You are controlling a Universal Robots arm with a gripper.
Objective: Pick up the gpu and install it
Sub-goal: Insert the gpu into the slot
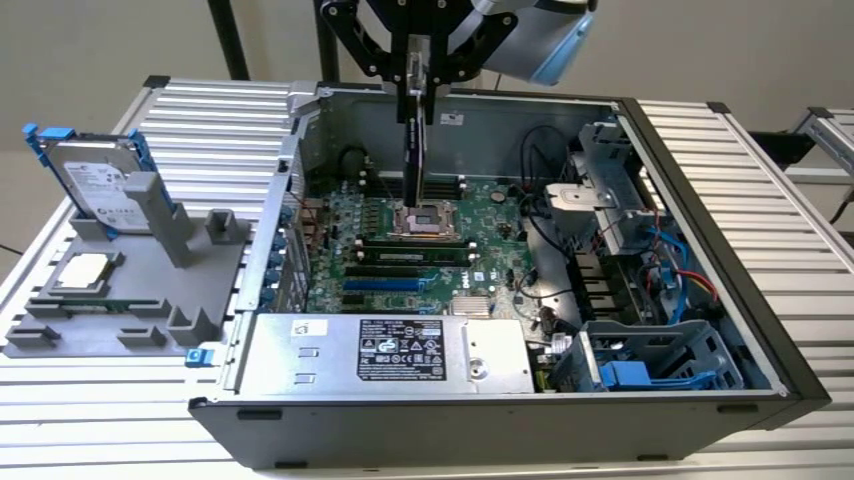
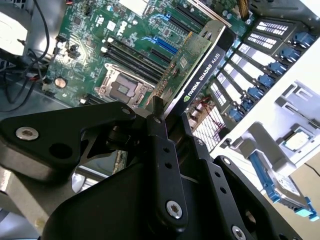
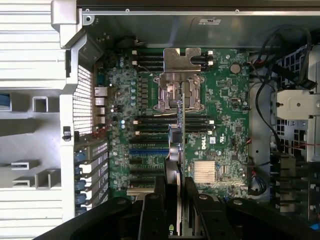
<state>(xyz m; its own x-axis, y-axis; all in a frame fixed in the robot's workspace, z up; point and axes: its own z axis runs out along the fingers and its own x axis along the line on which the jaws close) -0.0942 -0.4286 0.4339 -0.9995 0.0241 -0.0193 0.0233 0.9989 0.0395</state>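
The fingers clamp the white-lettered gpu above the motherboard.

Black tool, silver screws, grey-blue arm

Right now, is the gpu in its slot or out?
Out. The gripper holds the gpu edge-down above the motherboard, not seated in any slot.

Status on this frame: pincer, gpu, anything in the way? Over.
Black pincer shut on thin black and green gpu card, edge-down. Card above green motherboard, over silver CPU socket, not seated. No obstruction seen beneath.
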